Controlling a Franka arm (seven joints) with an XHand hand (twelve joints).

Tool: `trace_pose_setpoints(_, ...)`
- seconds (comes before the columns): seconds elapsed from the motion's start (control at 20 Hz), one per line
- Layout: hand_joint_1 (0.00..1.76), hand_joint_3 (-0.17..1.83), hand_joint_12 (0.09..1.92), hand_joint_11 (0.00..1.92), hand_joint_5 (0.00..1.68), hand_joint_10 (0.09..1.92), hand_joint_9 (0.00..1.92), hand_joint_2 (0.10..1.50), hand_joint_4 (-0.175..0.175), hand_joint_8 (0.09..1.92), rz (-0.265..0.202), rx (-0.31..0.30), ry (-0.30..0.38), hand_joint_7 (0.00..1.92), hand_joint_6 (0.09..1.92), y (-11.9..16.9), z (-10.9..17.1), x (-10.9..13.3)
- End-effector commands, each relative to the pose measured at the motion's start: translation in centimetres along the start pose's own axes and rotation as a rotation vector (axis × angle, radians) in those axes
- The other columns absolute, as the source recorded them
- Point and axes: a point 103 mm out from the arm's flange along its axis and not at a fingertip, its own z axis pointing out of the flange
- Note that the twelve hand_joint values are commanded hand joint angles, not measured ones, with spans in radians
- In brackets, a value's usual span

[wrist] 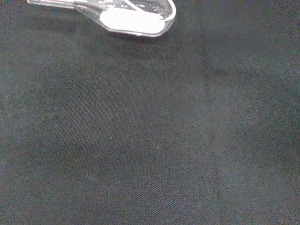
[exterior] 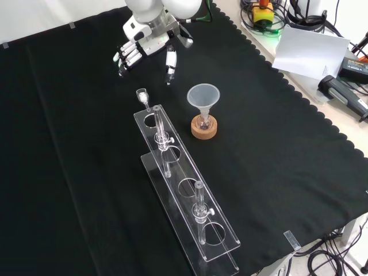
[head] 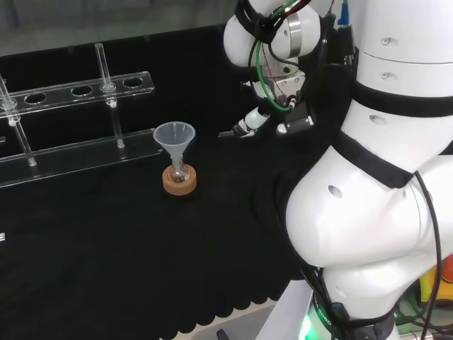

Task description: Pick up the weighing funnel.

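hand [exterior: 145, 46]: open, spread, beyond rack [exterior: 178, 171] end | weighing funnel [exterior: 142, 95]: flat on cloth by rack end | likely poised to grasp

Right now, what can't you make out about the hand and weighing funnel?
Wrist view: weighing funnel cut off by the picture's edge; white patch inside, powder or glare, unclear.
Head view: hand partly hidden behind the arm's links.
Front view: flask under the funnel too small to tell contents.

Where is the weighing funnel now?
In the front view, the weighing funnel lies on the cloth just beyond the rack, below the hand and left of the funnel.
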Motion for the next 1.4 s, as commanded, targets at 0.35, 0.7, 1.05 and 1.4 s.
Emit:
trace_pose_setpoints(0.35,0.58,0.04,0.31,0.00,0.32,0.70,0.09,0.69,0.055,0.34,0.014,-0.003,0.003,0.35,0.09,1.5,1.1,0.6)
trace_pose_setpoints(0.7,0.59,0.04,0.36,0.00,0.36,0.69,0.16,0.70,0.055,0.36,0.014,0.025,-0.012,0.42,0.09,2.1,1.9,0.2)
trace_pose_setpoints(1.05,0.61,0.06,0.46,0.00,0.41,0.65,0.22,0.71,0.058,0.35,0.009,0.041,-0.020,0.46,0.09,2.7,2.4,-0.3)
trace_pose_setpoints(1.4,0.65,0.08,0.56,0.00,0.49,0.62,0.28,0.71,0.070,0.33,0.001,0.043,-0.023,0.55,0.09,3.2,2.7,-0.7)
